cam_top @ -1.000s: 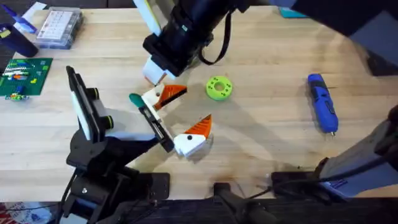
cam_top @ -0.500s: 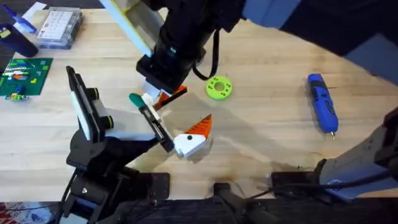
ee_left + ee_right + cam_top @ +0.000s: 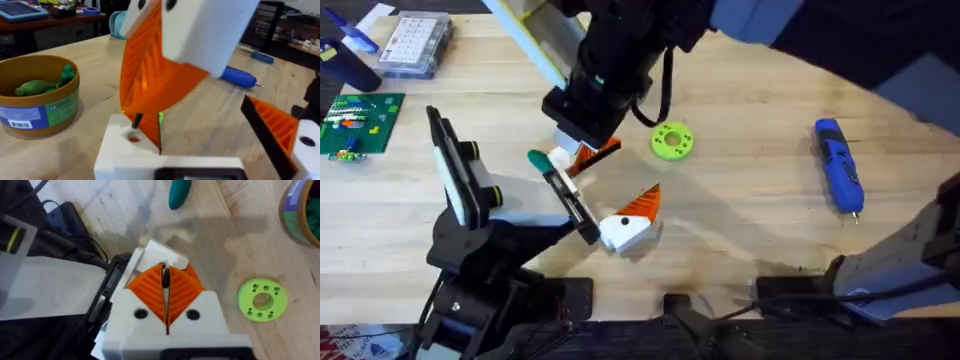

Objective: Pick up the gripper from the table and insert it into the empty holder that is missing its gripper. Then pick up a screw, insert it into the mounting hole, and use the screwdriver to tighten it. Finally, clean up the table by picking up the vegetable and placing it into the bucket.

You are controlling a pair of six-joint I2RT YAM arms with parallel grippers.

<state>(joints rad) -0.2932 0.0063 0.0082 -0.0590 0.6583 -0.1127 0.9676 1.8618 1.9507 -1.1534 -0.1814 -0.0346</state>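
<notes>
Right end effector [image 3: 582, 140] clenched on a black screw over the gripper [image 3: 582, 157], beside the holder [image 3: 563, 190]. Best lowered straight, tip centred on the mounting hole, without tilting.

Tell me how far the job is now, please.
Not done yet: the gripper sits on the holder, and something green lies in the bucket. In hand: the right gripper holds a small dark screw over the mounting hole. Left: tightening; the screwdriver lies untouched on the table.
</notes>
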